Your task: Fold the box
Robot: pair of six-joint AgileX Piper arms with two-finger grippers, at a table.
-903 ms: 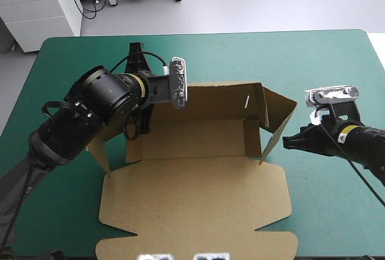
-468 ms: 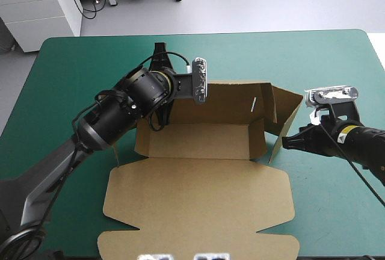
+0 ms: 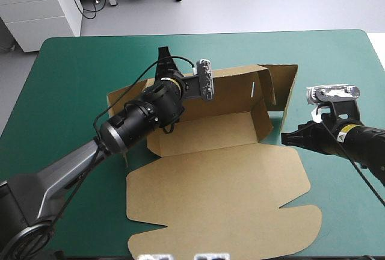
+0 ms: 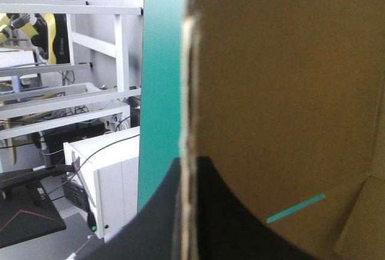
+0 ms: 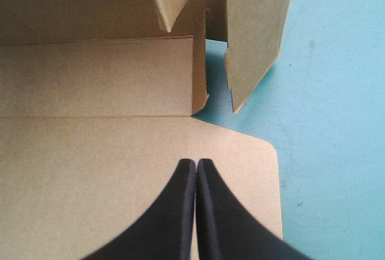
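High view: box half up at mid-table

I saw the brown box (image 3: 210, 133) in the middle of the teal-green table (image 3: 72, 61), its rear wall (image 3: 234, 88) raised and its lid (image 3: 222, 194) flat twd the near edge. The L gripper (image 4: 186, 162) was clamped on the rear wall's edge, board betw. its black fingers. The R gripper (image 5: 195, 162) had its fingers pressed together, empty, over the lid's right corner.

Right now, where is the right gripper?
In the high view the right gripper is at the table's right side, shut, by the box's right end: over the flat lid's corner, beside the raised end flap.
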